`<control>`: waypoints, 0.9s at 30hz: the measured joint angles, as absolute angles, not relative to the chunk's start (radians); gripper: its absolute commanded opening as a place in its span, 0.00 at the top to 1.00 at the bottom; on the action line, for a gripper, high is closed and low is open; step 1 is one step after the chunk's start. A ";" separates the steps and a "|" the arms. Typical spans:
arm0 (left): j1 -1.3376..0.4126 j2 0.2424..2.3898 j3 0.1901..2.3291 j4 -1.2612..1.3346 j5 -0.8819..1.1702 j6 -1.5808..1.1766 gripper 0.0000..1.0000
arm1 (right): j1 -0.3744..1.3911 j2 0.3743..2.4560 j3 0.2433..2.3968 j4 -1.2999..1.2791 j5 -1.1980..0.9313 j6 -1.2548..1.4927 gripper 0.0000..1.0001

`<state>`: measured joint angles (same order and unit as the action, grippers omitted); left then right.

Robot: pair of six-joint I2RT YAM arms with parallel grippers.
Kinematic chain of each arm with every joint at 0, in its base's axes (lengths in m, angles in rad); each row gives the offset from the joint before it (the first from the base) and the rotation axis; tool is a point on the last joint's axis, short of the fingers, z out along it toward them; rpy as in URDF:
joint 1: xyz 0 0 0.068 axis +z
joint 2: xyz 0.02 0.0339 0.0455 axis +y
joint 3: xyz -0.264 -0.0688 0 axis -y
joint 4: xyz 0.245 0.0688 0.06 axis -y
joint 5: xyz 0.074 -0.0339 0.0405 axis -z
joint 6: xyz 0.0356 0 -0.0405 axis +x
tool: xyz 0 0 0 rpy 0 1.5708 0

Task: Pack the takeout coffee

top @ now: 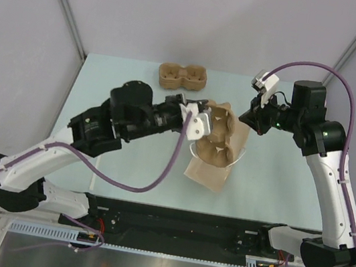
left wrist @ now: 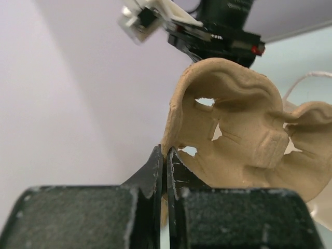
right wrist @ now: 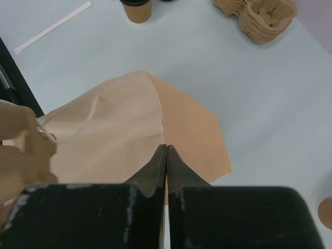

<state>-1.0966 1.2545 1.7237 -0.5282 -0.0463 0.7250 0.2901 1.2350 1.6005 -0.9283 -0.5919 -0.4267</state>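
Two end effectors are each pinched down to almost nothing, and each has something thin between its jaws. The left end effector (left wrist: 166, 155) is closed on the rim of a brown pulp tray (left wrist: 244, 129), a two-cup carrier. It holds the tray up off the counter (top: 278, 183), tilted on edge, with the cup wells and cut-outs facing the left wrist camera. Seen from above, the tray hangs at the upper end of a brown paper bag (top: 209, 174) that stands in the middle of the counter, and it covers part of that end. Whether tray and bag touch, I cannot tell. The right end effector (right wrist: 166, 151) is closed as well, its fingertips meeting on the bag's edge, where a paler panel meets a darker orange one, so that edge looks nipped between them.

The tan paper cup (right wrist: 138, 11) stands upright on the counter with the black lid (right wrist: 136, 2) on it. It sits at the very top of the right wrist view, partly cut by the frame, beyond the bag and well apart from it. From overhead I cannot find it. A white paper strip (right wrist: 52, 27) lies flat near the cup, to its left in that view. A stack of pulp trays (top: 184, 75) rests at the far edge of the counter, apart from both arms
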 measured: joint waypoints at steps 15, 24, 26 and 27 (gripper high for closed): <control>-1.277 1.164 1.382 -0.293 -0.226 0.929 1.00 | 0.285 1.235 1.592 -0.928 -0.587 -0.448 1.00; -1.295 1.132 1.328 -0.277 -0.262 0.952 1.00 | 0.299 1.234 1.592 -0.930 -0.580 -0.489 1.00; -1.296 1.126 1.328 -0.283 -0.267 0.951 1.00 | 0.299 1.232 1.592 -0.930 -0.580 -0.495 1.00; -1.296 1.122 1.328 -0.289 -0.271 0.951 1.00 | 0.299 1.232 1.592 -0.930 -0.580 -0.498 1.00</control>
